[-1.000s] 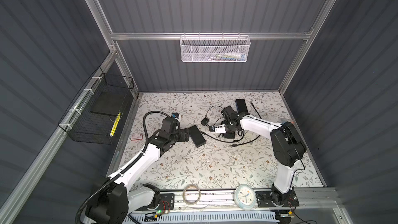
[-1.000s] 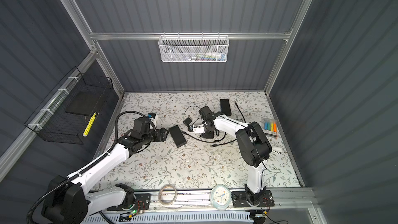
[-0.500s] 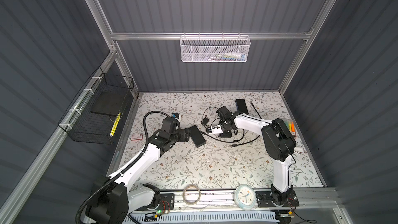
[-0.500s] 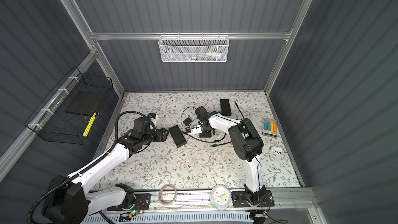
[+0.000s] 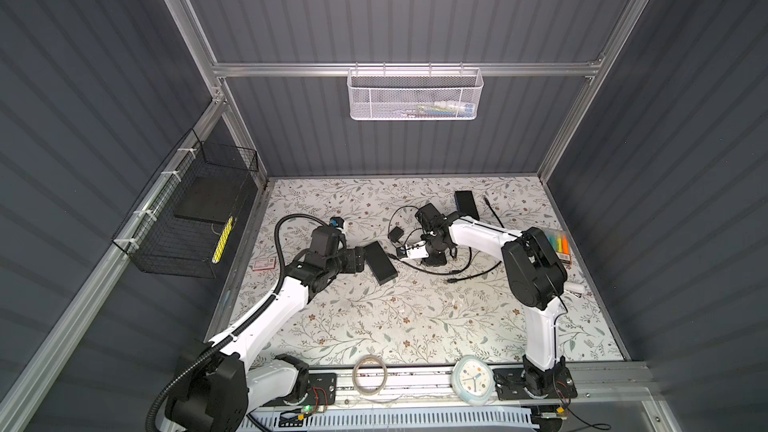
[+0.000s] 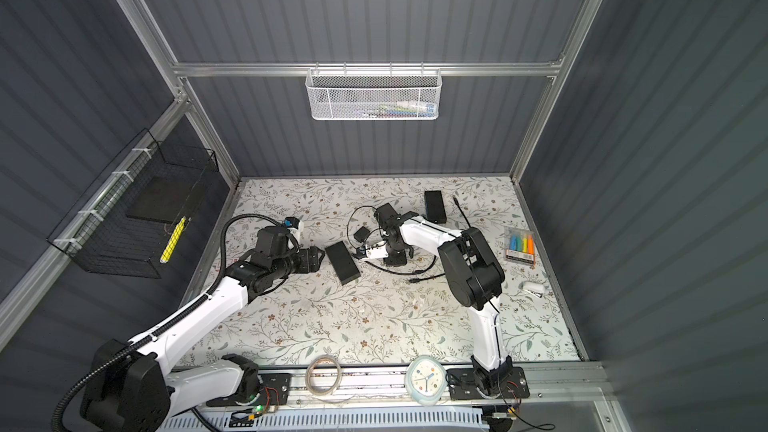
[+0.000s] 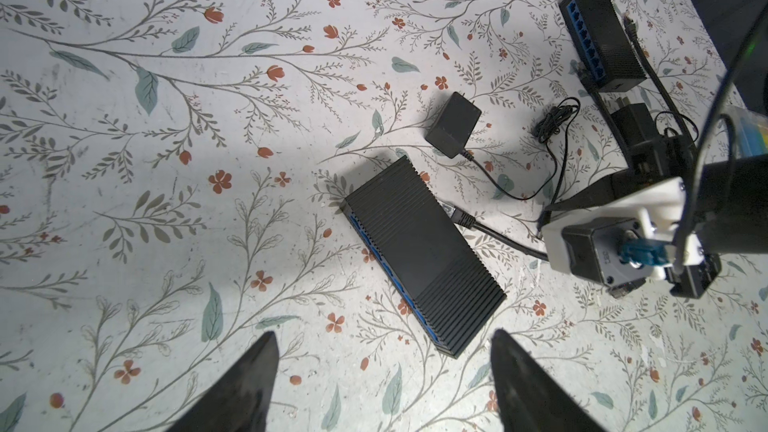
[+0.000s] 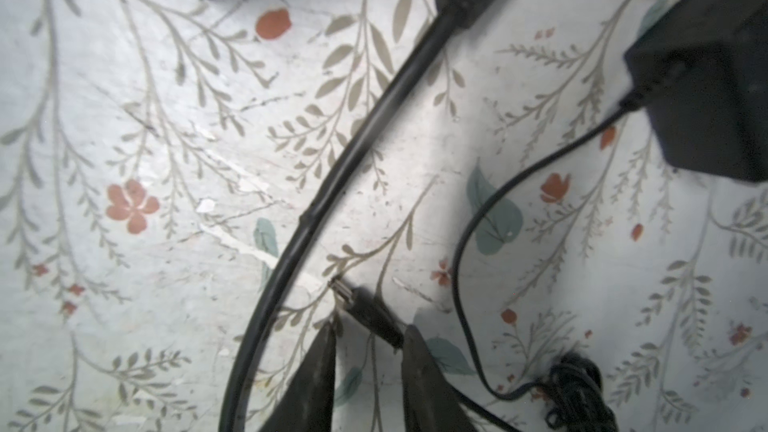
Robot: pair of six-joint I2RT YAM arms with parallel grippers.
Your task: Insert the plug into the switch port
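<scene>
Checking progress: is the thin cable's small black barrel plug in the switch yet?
Out. The small black barrel plug lies on the floral mat between the right gripper's jaws.

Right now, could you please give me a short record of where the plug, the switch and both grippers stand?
plug: small barrel plug, lying on the table, not inserted
switch: ribbed black box, flat on the table
left gripper: open, empty, close to the switch
right gripper: low over the plug, jaws apart on either side, no firm grip visible
power adapter: on the table near the plug
</scene>
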